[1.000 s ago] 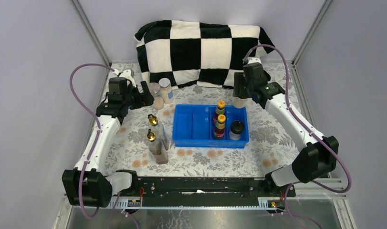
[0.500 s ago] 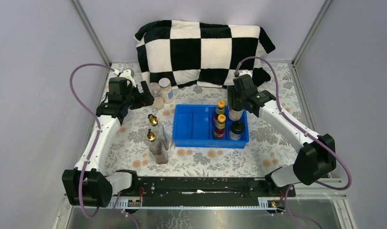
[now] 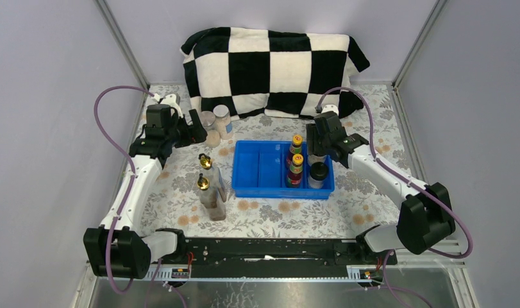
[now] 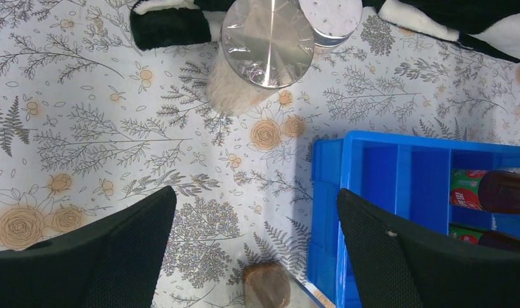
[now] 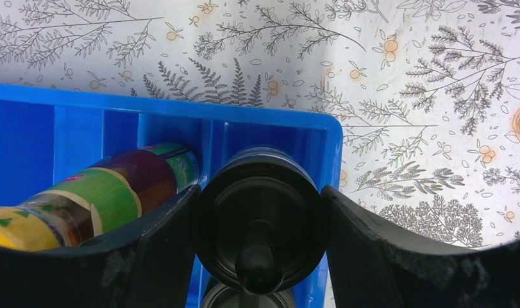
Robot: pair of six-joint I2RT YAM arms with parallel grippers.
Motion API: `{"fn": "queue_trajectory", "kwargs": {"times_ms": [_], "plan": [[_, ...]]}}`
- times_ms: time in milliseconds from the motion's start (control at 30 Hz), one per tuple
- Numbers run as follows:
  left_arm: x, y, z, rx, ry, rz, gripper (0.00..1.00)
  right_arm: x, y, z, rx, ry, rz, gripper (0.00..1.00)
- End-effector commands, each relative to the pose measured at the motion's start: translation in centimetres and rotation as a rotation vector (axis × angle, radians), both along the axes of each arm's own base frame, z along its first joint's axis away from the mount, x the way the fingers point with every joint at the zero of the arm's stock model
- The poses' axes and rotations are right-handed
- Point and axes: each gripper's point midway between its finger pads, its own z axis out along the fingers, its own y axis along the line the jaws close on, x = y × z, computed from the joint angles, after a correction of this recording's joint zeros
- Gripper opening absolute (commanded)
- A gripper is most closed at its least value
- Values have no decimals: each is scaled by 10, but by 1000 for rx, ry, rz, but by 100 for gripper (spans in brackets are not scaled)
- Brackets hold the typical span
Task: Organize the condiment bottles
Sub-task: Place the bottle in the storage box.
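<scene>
Above the tray's right compartment: right fingers (image 5: 161,256) clenched on a black-capped shaker (image 5: 260,192), held upright at the far end.
Tray (image 3: 263,168): blue, divided, in the middle of the surface (image 3: 180,192).
Second shaker (image 3: 318,173): same compartment, just nearer than the held one.
Far sauce bottle (image 3: 296,144), near sauce bottle (image 3: 295,168): upright, one behind the other, in the compartment next on the left.
Left fingers (image 4: 109,256): released, spread wide above the surface, left of the tray, close to the jars.
Left jar (image 3: 209,119), right jar (image 3: 222,119): side by side against the checkered blanket (image 3: 270,67).
Far gold-topped bottle (image 3: 206,162), near gold-topped bottle (image 3: 204,186): standing on the surface, left of the tray.
</scene>
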Motion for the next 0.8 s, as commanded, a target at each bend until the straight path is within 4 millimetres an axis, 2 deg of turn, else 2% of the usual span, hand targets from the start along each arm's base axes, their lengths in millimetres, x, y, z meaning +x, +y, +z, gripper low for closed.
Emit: {"fn": "queue_trajectory", "kwargs": {"times_ms": [0, 633, 767], "plan": [[5, 1, 5, 1, -43, -6, 99, 18, 8, 23, 35, -129, -9, 57], [6, 1, 4, 4, -39, -3, 99, 19, 10, -19, 18, -78, -7, 60], [6, 1, 4, 3, -38, -4, 99, 18, 10, -22, 15, -69, -5, 70]]}}
